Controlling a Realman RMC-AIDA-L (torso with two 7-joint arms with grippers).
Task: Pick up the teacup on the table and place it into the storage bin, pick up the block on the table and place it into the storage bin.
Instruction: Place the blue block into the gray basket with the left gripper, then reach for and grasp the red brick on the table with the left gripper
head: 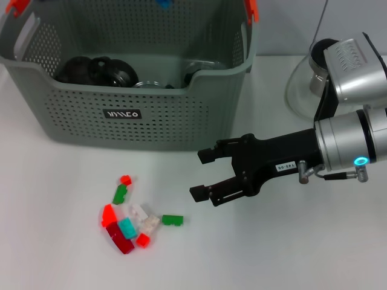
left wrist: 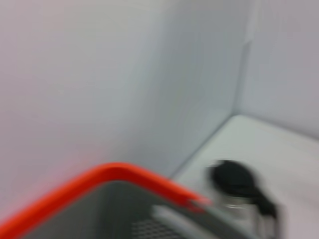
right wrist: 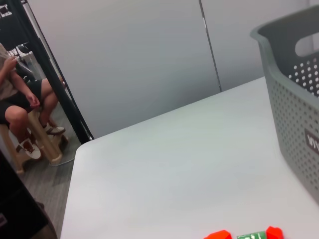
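The storage bin [head: 151, 130], grey-green and perforated with a black label, stands at the back left of the table; its wall also shows in the right wrist view [right wrist: 294, 109]. A loose pile of small blocks [head: 130, 223] lies in front of it, with a green block [head: 172, 220] at its right edge. My right gripper [head: 199, 175] hovers open and empty just right of the pile, pointing left. Red and green blocks [right wrist: 251, 235] sit at the edge of its wrist view. No teacup shows on the table; dark round items [head: 91, 71] lie inside the bin. My left gripper is out of view.
A glass carafe [head: 305, 81] with a black lid stands at the back right behind my right arm, and shows blurred in the left wrist view [left wrist: 239, 191] beyond the bin's orange clip [left wrist: 99, 179]. A person [right wrist: 20, 99] sits beyond the table's left edge in the right wrist view.
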